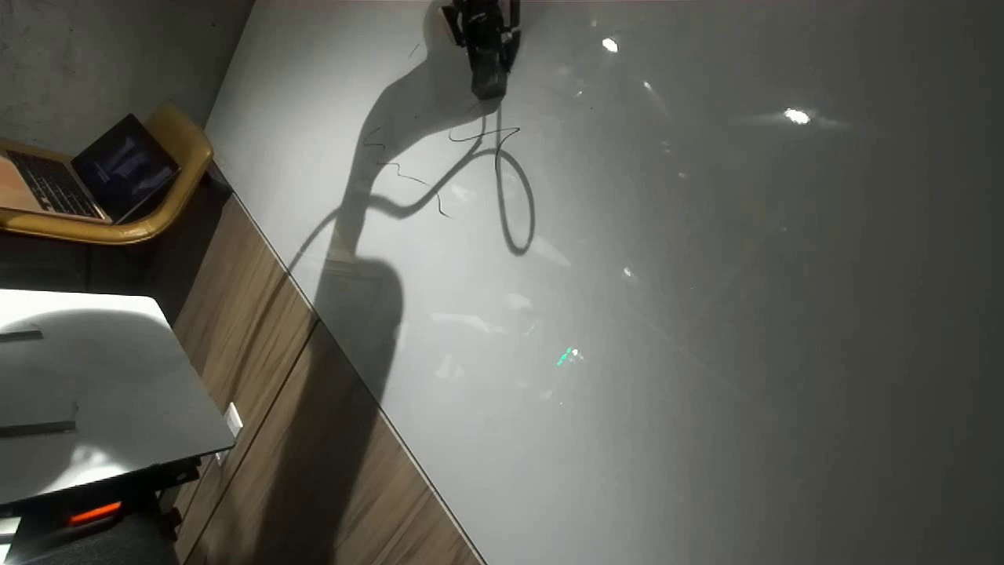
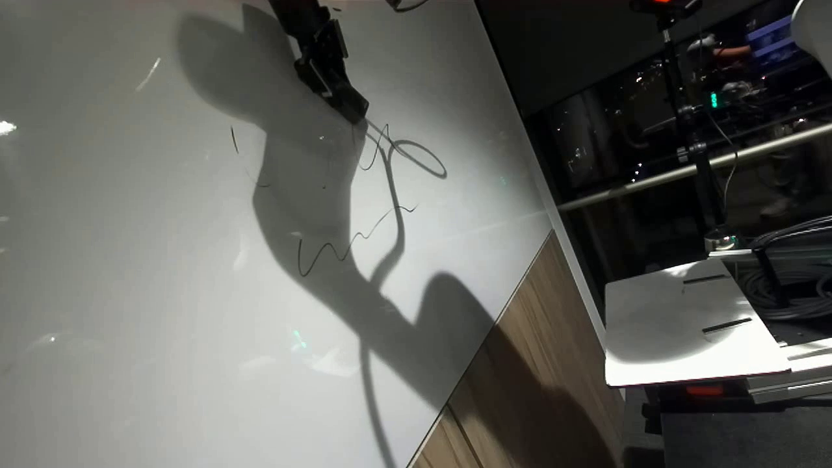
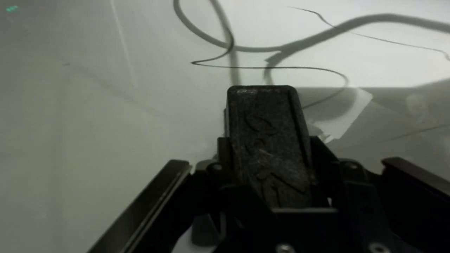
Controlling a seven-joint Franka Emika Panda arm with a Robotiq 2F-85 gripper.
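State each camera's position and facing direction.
An exterior view: standing apart, facing a glossy white surface; black jointed gripper at top.
An exterior view: standing apart, facing that surface; gripper at top.
Wrist view: wrist-mounted, looking along the gripper and held dark rectangular block toward the surface.
Both exterior views also share brown wooden panels.

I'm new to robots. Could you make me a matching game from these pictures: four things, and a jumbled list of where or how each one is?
1. gripper
2. dark block
3. laptop
4. dark squiggles

A. marked on the white surface
B. clasped from both sides
C. open on a mustard-coloured chair
D. closed on something

Right pairs: 1-D, 2-B, 3-C, 4-A
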